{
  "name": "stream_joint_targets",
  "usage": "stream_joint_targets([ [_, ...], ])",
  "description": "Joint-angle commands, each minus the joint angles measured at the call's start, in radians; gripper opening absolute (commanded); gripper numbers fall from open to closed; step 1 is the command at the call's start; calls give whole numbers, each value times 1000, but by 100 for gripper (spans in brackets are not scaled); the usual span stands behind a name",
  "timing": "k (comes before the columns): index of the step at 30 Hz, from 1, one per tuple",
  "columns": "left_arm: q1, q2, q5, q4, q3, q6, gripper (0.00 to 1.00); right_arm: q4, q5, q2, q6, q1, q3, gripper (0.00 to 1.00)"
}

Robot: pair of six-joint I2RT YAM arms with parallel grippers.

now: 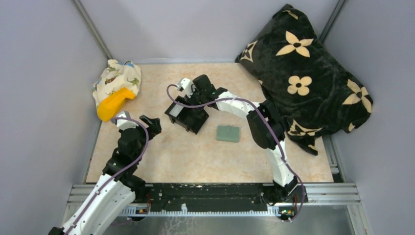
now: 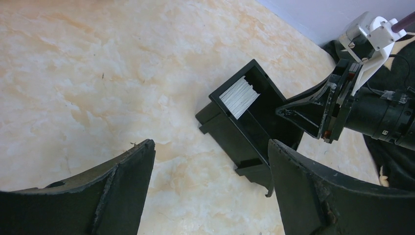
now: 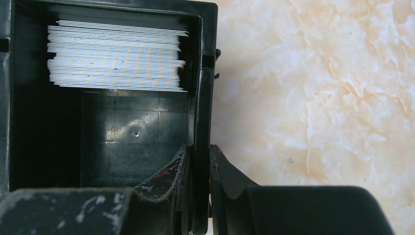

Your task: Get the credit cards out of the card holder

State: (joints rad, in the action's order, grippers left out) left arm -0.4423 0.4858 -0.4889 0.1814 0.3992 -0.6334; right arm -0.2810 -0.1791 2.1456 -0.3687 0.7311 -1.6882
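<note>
Presently, the green wallet (image 1: pixel 228 133) lies closed and flat on the worktop, a little right of the middle, just beside the black box (image 1: pixel 192 121) on its near-right side but not touching it. No gripper is in contact with it. The right gripper (image 3: pixel 198 152) has its jaws drawn nearly together, pinching one side wall of the black box, with one finger (image 3: pixel 169 174) inside the box and the other outside against the wall. Inside the box, a stack of white cards (image 3: pixel 117 58) stands on edge, packed against the end farthest from the fingers. The floor of the box in front of the stack is bare. It cannot be determined from these views whether the box sits flat or is tipped. The left gripper (image 2: pixel 210 147) is held over the left half of the worktop with its jaws spread wide and nothing between them, pointing toward the box and well apart from it. At the far left corner rests a patterned cloth bundle (image 1: pixel 119 78) with a yellow object (image 1: pixel 112 104) against its near side. A black flowered blanket (image 1: pixel 303 73) is heaped over the far right corner and runs down the right edge.
</note>
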Motion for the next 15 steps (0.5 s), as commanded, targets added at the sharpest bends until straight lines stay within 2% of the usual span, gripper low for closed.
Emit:
stream_joint_targets([
  [1, 5, -12, 5, -2, -8, 9, 90, 58, 65, -49, 56, -34, 10, 0],
  [15, 4, 0, 16, -13, -8, 12, 91, 109, 110, -61, 115, -67, 45, 0],
])
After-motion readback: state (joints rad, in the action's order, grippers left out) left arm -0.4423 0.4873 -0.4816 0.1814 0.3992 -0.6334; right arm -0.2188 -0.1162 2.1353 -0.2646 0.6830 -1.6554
